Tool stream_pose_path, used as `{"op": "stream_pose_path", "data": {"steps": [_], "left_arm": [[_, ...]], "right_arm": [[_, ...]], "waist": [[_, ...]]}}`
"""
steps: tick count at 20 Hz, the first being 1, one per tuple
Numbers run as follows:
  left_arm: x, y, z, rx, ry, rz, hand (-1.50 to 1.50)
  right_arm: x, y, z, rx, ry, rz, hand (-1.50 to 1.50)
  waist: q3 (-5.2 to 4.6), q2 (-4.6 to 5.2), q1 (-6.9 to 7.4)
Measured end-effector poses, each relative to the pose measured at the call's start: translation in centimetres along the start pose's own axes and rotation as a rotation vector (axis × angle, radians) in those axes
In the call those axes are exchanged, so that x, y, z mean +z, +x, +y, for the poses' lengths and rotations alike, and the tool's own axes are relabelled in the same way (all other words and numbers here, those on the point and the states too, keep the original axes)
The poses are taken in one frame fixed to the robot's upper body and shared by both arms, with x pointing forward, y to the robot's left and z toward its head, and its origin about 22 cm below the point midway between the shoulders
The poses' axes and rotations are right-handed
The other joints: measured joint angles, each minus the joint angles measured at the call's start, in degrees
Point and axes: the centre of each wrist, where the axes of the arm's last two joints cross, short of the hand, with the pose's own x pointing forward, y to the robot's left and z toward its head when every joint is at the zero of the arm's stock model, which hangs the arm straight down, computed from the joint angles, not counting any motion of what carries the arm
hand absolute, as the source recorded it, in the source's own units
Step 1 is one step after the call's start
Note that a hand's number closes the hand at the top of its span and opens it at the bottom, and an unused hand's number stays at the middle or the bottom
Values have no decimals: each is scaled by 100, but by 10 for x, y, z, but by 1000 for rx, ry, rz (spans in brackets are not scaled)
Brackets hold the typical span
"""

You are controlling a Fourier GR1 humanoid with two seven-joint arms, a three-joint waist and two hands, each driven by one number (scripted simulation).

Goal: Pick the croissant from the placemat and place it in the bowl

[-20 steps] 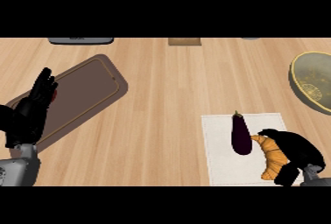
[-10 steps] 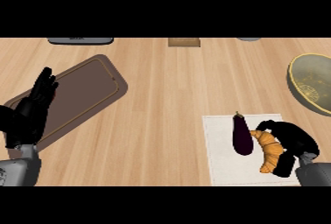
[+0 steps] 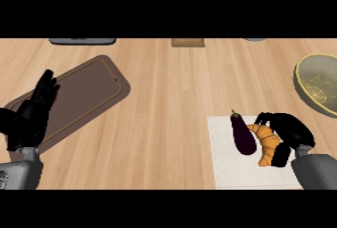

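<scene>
An orange croissant lies on the white placemat at the lower right, beside a dark purple eggplant. My right hand sits over the croissant's right side with fingers and thumb curled round it. The yellow-green bowl stands at the right edge, up and to the right of the placemat. At the left edge my left hand rests open, fingers pointing up.
A brown tray lies tilted on the wooden counter at the left, partly under my left hand. A grey object and a small brown one sit along the far edge.
My right hand has moved up along the placemat and closed round the croissant, which has shifted slightly up with it. The left hand stays almost still.
</scene>
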Motion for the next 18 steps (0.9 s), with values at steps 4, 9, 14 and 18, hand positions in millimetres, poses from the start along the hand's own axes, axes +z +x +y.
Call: {"op": "stream_pose_path", "data": {"steps": [4, 9, 14, 18], "left_arm": [[0, -3, -3, -1, 3, -7, 0], [5, -4, 6, -3, 11, 0, 0], [8, -5, 10, 0, 18, 11, 0], [12, -2, 9, -3, 20, 13, 0]], "right_arm": [[-17, 17, -25, -1, -77, -43, 150], [-2, 25, -63, 23, -236, -62, 150], [29, 34, -119, -17, -511, -50, 150], [62, 29, -156, -114, -678, -40, 150]], "waist": [[34, 17, 21], [46, 5, -28], [46, -27, -104], [48, -32, -116]]}}
